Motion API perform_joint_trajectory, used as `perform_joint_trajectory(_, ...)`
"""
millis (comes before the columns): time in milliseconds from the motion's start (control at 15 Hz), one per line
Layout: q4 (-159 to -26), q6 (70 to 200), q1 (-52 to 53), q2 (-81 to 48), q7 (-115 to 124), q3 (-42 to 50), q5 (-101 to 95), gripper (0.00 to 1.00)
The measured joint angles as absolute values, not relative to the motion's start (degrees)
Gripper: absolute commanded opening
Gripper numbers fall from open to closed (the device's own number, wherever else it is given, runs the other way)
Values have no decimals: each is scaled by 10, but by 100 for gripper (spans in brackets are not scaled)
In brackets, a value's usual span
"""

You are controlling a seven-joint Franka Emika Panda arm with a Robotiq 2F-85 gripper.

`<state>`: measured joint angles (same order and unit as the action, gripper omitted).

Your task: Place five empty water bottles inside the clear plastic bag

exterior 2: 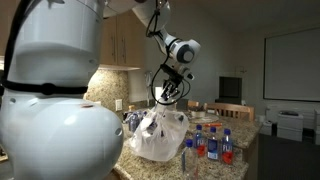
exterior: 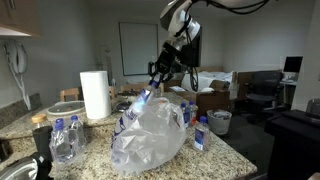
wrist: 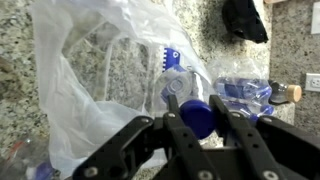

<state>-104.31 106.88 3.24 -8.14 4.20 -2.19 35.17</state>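
In the wrist view my gripper [wrist: 194, 110] is shut on the blue cap of a water bottle [wrist: 174, 76]. Its clear body with a blue-and-white label hangs over the open mouth of the clear plastic bag [wrist: 95, 70]. Both exterior views show the gripper [exterior: 156, 78] [exterior 2: 168, 95] just above the crumpled bag [exterior: 150, 135] [exterior 2: 160, 135], the held bottle [exterior: 144, 98] at the bag's top. Another bottle [wrist: 246, 94] stands on the counter beside the bag. More bottles stand on the counter [exterior: 64, 138] [exterior: 200, 130] [exterior 2: 212, 146].
A paper-towel roll [exterior: 95, 94] stands on the granite counter [exterior: 215, 152] behind the bag. A black object [wrist: 246, 18] lies on the counter past the bag. A cardboard box [exterior: 212, 100] and a white bin [exterior: 220, 122] sit beyond the counter edge.
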Motion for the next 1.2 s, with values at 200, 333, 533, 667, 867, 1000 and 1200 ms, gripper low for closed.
perform_joint_trajectory(200, -1042, 1092, 29, -120, 28, -23, 418, 14)
perform_joint_trajectory(333, -1042, 1101, 31, -142, 28, -28, 443, 61)
perform_joint_trajectory(533, -1043, 1106, 32, -165, 28, -32, 470, 79)
perform_joint_trajectory(667, -1046, 1106, 31, -167, 28, -32, 486, 92)
perform_joint_trajectory(867, -1047, 1108, 30, -159, 28, -31, 500, 100)
perform_joint_trajectory(1000, -1051, 1112, 30, -143, 27, -29, 500, 100)
perform_joint_trajectory(1200, -1072, 1115, 29, -97, 17, -21, 499, 100)
